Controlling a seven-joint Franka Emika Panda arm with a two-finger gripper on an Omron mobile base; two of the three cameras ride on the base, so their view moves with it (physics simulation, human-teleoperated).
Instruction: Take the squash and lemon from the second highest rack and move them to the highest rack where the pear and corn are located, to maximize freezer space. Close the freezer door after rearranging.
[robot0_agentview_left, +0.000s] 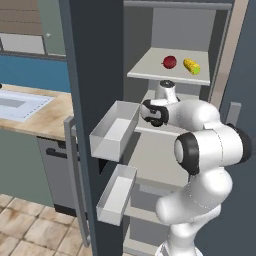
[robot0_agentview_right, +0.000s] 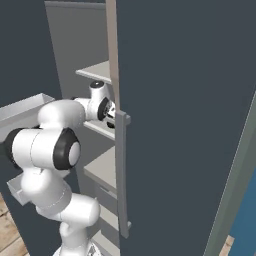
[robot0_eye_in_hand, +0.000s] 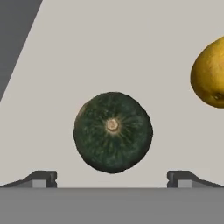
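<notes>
Hand view: squash (robot0_eye_in_hand: 113, 131), dark green, stem end toward camera, lying on pale rack (robot0_eye_in_hand: 87, 52); lemon (robot0_eye_in_hand: 211, 73) to its right, apart, cut by frame edge. Hand (robot0_eye_in_hand: 112, 178) just short of squash, fingers spread wide on either side, gripping nothing.

Left base view: top rack (robot0_agentview_left: 150, 70) with red pear (robot0_agentview_left: 169, 62) and corn (robot0_agentview_left: 191, 66) side by side; two door bins (robot0_agentview_left: 112, 131); arm reaching into shelf below.

Right base view: broad face of a dark panel, screening the racks' contents.

On the pale rack (robot0_eye_in_hand: 52, 65) below me sit the squash (robot0_eye_in_hand: 113, 132) and, apart, the lemon (robot0_eye_in_hand: 211, 74) (cut off); pear (robot0_agentview_left: 169, 62) and corn (robot0_agentview_left: 191, 66) lie on the top rack (robot0_agentview_left: 150, 70).
</notes>
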